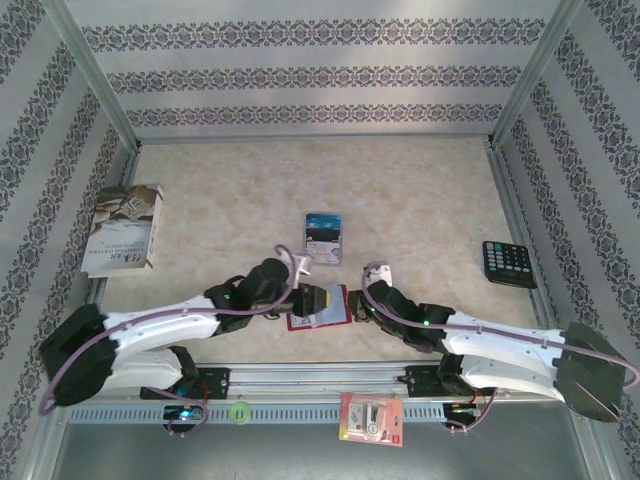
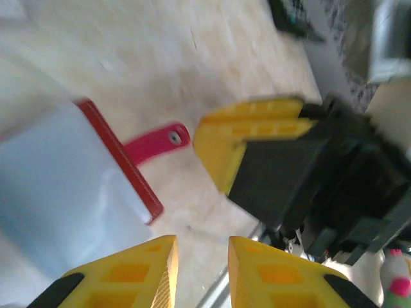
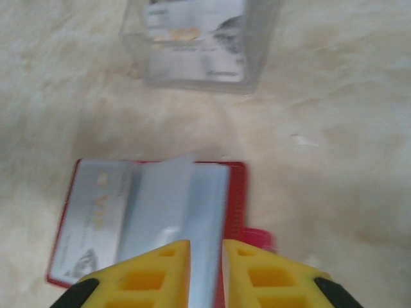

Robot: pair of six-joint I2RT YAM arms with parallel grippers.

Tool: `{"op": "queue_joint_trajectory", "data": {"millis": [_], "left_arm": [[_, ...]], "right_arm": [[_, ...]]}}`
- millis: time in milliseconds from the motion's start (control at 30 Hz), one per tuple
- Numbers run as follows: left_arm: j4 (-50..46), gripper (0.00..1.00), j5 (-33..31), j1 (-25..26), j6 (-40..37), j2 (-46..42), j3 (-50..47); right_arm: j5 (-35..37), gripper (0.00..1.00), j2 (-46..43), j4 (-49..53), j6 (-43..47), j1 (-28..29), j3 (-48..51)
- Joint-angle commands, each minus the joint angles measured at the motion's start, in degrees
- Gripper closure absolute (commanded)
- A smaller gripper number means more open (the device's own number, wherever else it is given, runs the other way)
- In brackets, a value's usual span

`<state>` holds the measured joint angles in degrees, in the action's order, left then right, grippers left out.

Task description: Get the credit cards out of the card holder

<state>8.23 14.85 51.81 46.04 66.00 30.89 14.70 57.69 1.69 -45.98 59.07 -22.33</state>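
Right gripper (image 3: pixel 205 247) hangs over the card holder (image 3: pixel 212 199), open on the tabletop (image 3: pixel 334 160), jaws at a slit; any grip cannot be told. Left gripper (image 2: pixel 202 250) stands released. One should pin the cover while the other draws the credit card (image 3: pixel 96 208) out flat.

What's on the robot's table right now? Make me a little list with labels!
card holder: red, lying open and flat between the two tools
silvery card: showing in one pocket of the holder
clear stand: farther back, with cards in it
left tool: a little open, nothing between its fingers
right tool: fingers nearly together over the holder's near edge; grip unclear
calculator: far right
book: far left
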Motion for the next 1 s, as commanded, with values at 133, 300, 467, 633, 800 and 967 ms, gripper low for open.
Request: {"op": "queue_joint_trajectory", "data": {"millis": [133,300,467,633,800,967], "left_arm": [[-7.1,0.71,-3.8,-5.8,-1.5,-1.8,-7.4],[-4.7,0.72,-3.2,-5.9,-1.6,3.0,-7.4],[-3.8,0.75,-3.3,-5.9,-2.2,6.2,-6.8],[-2.8,0.83,-2.6,-6.1,-3.1,9.1,-6.1],[-1.6,0.88,-1.6,-6.5,-3.7,12.3,-5.1],[-2.1,0.88,-1.1,-7.3,-4.3,11.1,-4.6]], "right_arm": [[-14.0,0.82,12.0,-6.4,5.0,-0.4,-7.6],[-18.2,0.82,19.0,-5.5,6.3,-0.5,-12.9],[-12.7,0.86,23.2,2.3,2.7,-1.1,-13.8],[-6.9,0.87,21.6,2.5,-2.8,-1.3,-6.8],[-5.9,0.88,23.8,2.4,-4.3,-1.1,-5.9],[-3.0,0.78,18.2,2.6,-2.8,0.6,-6.6]]}}
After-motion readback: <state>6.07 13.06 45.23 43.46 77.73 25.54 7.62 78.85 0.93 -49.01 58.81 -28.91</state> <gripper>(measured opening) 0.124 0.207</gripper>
